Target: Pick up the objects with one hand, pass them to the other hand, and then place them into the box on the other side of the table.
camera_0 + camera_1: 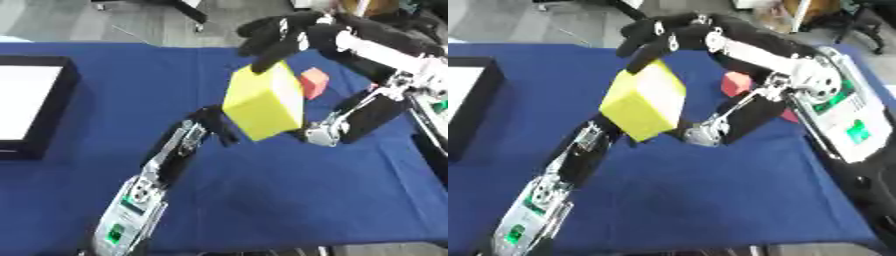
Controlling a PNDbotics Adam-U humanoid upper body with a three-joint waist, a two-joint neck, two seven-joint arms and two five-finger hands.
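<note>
Passing a yellow cube (264, 101) above the blue table (289, 200): right hand (278, 36) is clamping its top; left hand (213, 122), fingers unclear, should be closing underneath before release.

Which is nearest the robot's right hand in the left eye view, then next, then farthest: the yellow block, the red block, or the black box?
1. Yellow block: held by the right hand.
2. Red block: just beyond, on the cloth.
3. Black box: far left edge.

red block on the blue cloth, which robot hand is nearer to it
Right. The right robot hand grips the yellow cube's top just left of the small red block; the left robot hand is at the cube's lower left.
</note>
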